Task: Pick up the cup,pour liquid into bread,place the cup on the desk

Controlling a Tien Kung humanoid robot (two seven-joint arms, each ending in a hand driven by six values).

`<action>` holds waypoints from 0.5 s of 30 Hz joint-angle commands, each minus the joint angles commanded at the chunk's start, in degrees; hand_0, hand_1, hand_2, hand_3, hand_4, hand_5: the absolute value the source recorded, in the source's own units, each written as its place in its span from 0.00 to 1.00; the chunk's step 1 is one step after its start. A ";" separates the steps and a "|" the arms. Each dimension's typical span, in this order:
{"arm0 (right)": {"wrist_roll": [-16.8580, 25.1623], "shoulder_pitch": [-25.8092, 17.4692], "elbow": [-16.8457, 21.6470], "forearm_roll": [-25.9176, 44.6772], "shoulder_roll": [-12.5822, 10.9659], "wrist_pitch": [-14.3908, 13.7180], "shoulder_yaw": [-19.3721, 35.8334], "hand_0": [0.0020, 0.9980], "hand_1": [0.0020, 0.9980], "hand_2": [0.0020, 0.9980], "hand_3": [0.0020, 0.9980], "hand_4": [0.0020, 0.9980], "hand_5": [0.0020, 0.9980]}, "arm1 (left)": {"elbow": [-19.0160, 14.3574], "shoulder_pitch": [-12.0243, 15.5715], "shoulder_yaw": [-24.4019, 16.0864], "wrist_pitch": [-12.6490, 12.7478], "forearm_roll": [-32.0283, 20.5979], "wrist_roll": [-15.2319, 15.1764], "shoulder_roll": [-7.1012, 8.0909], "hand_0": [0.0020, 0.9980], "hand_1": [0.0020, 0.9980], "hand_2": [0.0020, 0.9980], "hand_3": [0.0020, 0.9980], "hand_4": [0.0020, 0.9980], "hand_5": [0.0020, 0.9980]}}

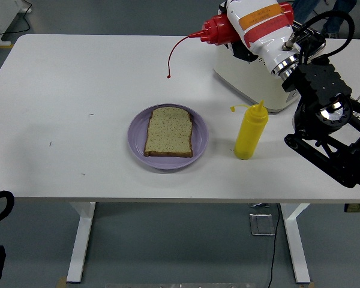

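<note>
The right hand (261, 27) and the red-capped bottle (240, 24) it carries are at the top edge, and its fingers can be partly made out. They hide much of the toaster (252, 84).

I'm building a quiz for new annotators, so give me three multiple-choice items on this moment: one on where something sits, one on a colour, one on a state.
1. Where is the slice of bread?
A. on the purple plate
B. in the toaster
C. on the bare table

2. What colour is the squeeze bottle standing on the table?
A. green
B. yellow
C. blue

3. How is the red-capped bottle held?
A. upright on the table
B. lying on the plate
C. tipped sideways in the right hand, nozzle pointing left

Answers:
1 A, the bread lies flat inside the purple plate.
2 B, the bottle beside the toaster is yellow all over.
3 C, the right hand holds it raised, a red strand trailing from the nozzle.
</note>
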 joint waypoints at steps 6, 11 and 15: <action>3.68 -5.06 4.47 14.41 -0.03 -5.01 9.48 0.06 0.11 0.24 0.33 0.51 0.12 | 0.04 0.13 0.20 0.02 -0.01 0.00 0.00 0.79 0.73 0.74 0.69 0.57 1.00; 8.48 -10.02 6.03 26.70 0.22 -5.69 19.07 0.06 0.11 0.24 0.33 0.52 0.11 | 0.02 0.25 0.34 0.03 0.00 0.00 0.00 0.79 0.73 0.74 0.69 0.57 1.00; 9.66 -13.16 5.32 36.39 0.33 -4.14 24.00 0.06 0.11 0.24 0.33 0.52 0.11 | 0.01 0.32 0.36 0.04 -0.03 0.00 0.00 0.79 0.73 0.74 0.69 0.57 1.00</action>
